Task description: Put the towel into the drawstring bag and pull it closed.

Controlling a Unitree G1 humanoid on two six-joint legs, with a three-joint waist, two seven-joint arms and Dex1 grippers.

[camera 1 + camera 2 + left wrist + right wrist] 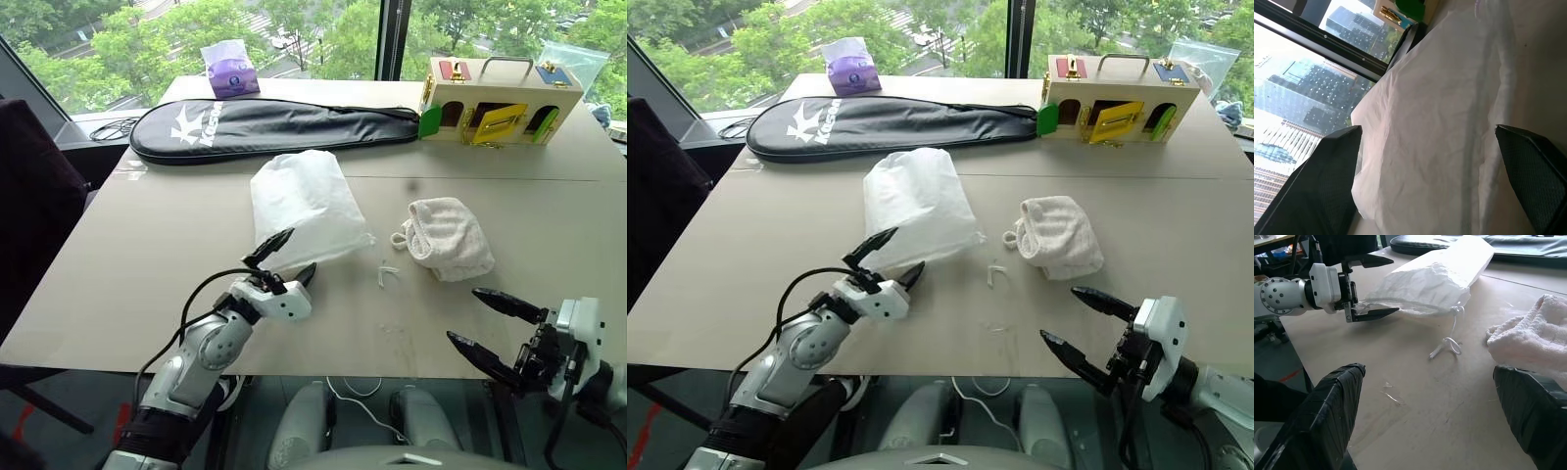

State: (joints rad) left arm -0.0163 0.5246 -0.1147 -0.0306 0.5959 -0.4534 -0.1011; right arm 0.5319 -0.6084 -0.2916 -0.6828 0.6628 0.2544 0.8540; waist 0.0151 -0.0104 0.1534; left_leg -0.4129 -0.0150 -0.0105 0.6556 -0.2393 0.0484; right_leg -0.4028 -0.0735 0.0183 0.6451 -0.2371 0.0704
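1. Plainly, the drawstring bag (304,206) lies flat near the middle of the table (137,255), mouth end toward the robot, thin white cords (1447,345) trailing from its near corner onto bare tabletop.
2. The towel (449,237) sits just to the right of the bag, apart from it, folded over on itself in a soft lump with a hemmed loop at its left edge.
3. The left gripper (281,260) is at the bag's mouth edge, fingers spread wide, one finger above the fabric and one beside it at table level; nothing is pinched between them. The left wrist view shows crinkled cloth between the two open fingers.
4. The right gripper (495,328) hovers at the near table edge, short of the towel, fingers wide apart and empty.
5. Handling, as a judgement: the bag looks very light, limp and slightly slick, translucent and wrinkled; it likely slides or bunches if pushed. The hemmed mouth, one layer only, seems the best place to pinch so the opening lifts.
6. The towel looks fluffy terry, light, compressible, not fragile; a pinch into its thick folded middle should hold, though loose ends may drape and catch on the bag's rim.
7. The cords are thin and knotted; they will want a fine, precise nip.
8. Behind: a long black racket cover (274,127), a wooden latch box (500,98), a small purple-printed packet (231,70).
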